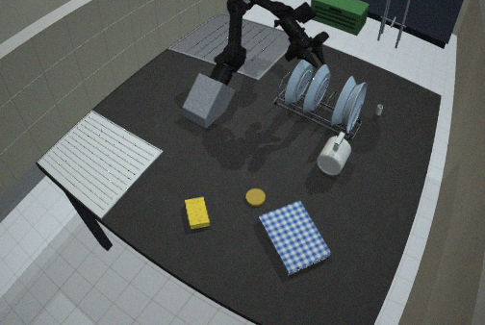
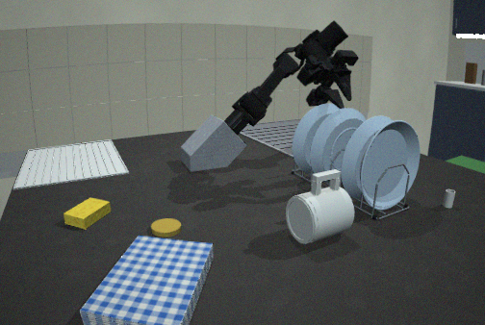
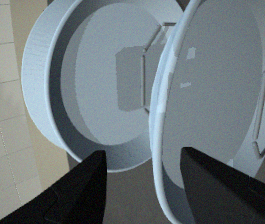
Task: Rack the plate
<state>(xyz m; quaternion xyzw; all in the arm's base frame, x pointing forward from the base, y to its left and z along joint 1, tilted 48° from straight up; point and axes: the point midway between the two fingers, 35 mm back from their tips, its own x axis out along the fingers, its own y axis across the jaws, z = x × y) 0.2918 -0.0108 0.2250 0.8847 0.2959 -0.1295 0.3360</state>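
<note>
Several light blue plates stand on edge in the wire dish rack [image 1: 284, 106] [image 2: 376, 202] [image 3: 143, 80]. The far-end plate [image 1: 296, 84] [image 2: 303, 139] [image 3: 108, 75] and its neighbour [image 1: 318, 88] [image 2: 327, 130] [image 3: 213, 75] form one pair. Two more plates [image 1: 344, 103] [image 2: 390, 168] stand close together at the end near the mug, beyond a gap. No plate lies on the counter. My gripper [image 1: 320, 62] [image 2: 344, 102] [image 3: 143, 158] is partly open above the far pair. In the wrist view the neighbour plate's rim passes between the spread fingers, with space on both sides. The rack's far feet are hidden.
A white mug [image 1: 333, 156] [image 2: 319, 216] lies on its side near the rack's near end. A small white cylinder [image 1: 379, 110] [image 2: 448, 198] stands beyond. A yellow sponge [image 1: 197, 212] [image 2: 88, 212], round yellow disc [image 1: 255, 197] [image 2: 165, 227] and checked cloth [image 1: 294, 237] [image 2: 151, 279] are farther off.
</note>
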